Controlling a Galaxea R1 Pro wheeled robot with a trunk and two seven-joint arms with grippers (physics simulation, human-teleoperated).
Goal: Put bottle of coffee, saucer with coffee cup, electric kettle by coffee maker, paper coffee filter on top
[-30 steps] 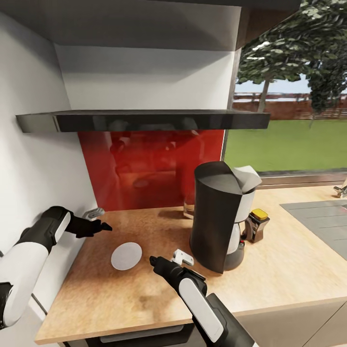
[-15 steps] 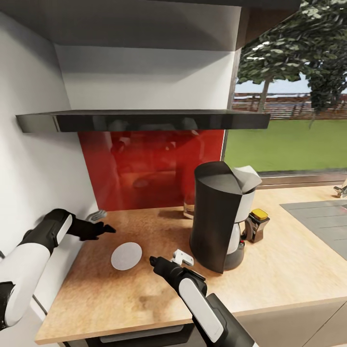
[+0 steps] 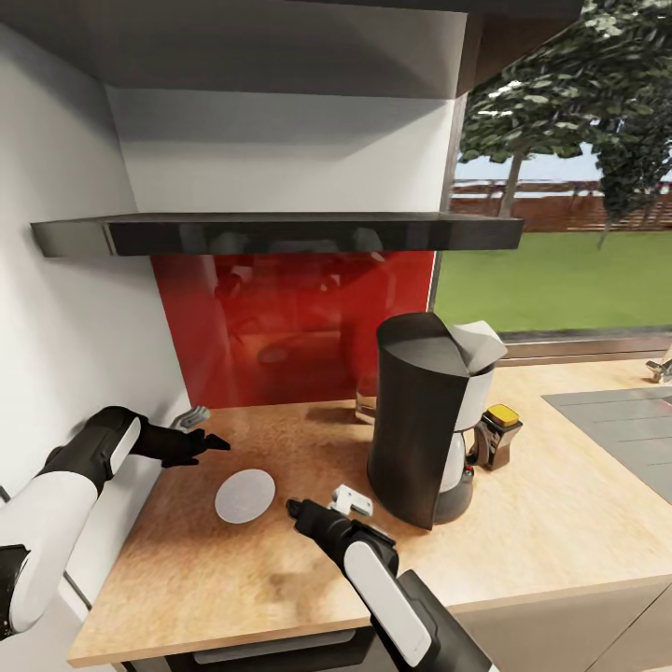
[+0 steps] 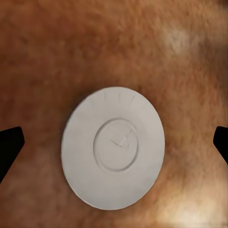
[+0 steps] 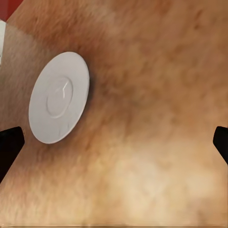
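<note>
- Bottle of coffee point(image 3: 497, 436): behind the coffee maker point(image 3: 425, 415), left edge at most hidden, lower body in view; yellow lid shows.
- Glass carafe: mostly hidden by the coffee maker's dark body.
- Clear glass item point(image 3: 365, 401) behind the coffee maker: partly hidden, kind cannot be told.
- Metal fixture point(image 3: 661, 368), far along the bench point(image 3: 560, 523): cut by frame edge.

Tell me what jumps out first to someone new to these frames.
The tall dark coffee maker dominates the middle of the tan countertop, with a white paper filter poking out of its top and the yellow-lidded bottle of coffee just behind it. Next, the white saucer lies bare on the wood between the left gripper and right gripper, under a bright red backsplash.
</note>
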